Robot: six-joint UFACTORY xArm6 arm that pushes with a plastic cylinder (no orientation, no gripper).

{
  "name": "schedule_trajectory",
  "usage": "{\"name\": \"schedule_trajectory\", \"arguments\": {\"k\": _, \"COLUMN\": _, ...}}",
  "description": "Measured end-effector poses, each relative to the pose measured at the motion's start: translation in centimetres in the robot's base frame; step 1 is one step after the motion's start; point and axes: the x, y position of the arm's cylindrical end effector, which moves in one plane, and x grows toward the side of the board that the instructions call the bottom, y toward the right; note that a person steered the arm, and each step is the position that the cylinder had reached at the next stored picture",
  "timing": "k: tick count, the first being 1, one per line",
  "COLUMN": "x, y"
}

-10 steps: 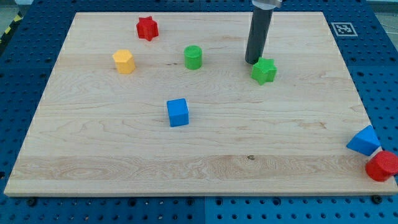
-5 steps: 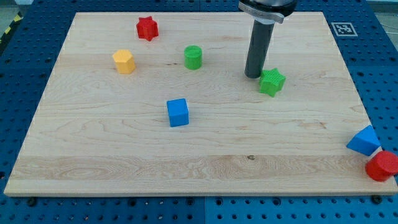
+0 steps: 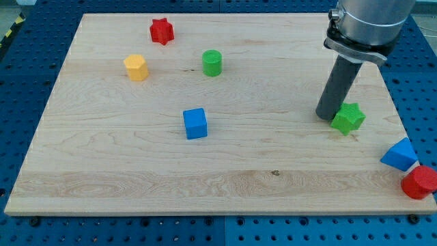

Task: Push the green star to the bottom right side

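Observation:
The green star (image 3: 349,118) lies on the wooden board (image 3: 123,171) at the view's right, a little above the bottom right corner. My tip (image 3: 327,116) stands on the board right against the star's left side, touching it or nearly so. The dark rod rises from there to the arm's grey flange at the view's top right.
A blue prism-like block (image 3: 400,154) and a red cylinder (image 3: 419,182) sit at the board's bottom right edge. A blue cube (image 3: 195,124) is at centre, a green cylinder (image 3: 212,63) above it, a yellow block (image 3: 136,67) at left, a red star (image 3: 162,31) top left.
My tip and the green star have moved together towards the view's right and bottom. The other blocks have not moved.

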Motion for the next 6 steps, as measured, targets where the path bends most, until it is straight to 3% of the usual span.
{"name": "schedule_trajectory", "arguments": {"k": 1, "x": -2.1, "y": 0.4}}
{"name": "schedule_trajectory", "arguments": {"k": 3, "x": -0.1, "y": 3.3}}
{"name": "schedule_trajectory", "arguments": {"k": 4, "x": -1.6, "y": 3.1}}
{"name": "schedule_trajectory", "arguments": {"k": 5, "x": -2.9, "y": 6.3}}
{"name": "schedule_trajectory", "arguments": {"k": 6, "x": -0.8, "y": 6.3}}
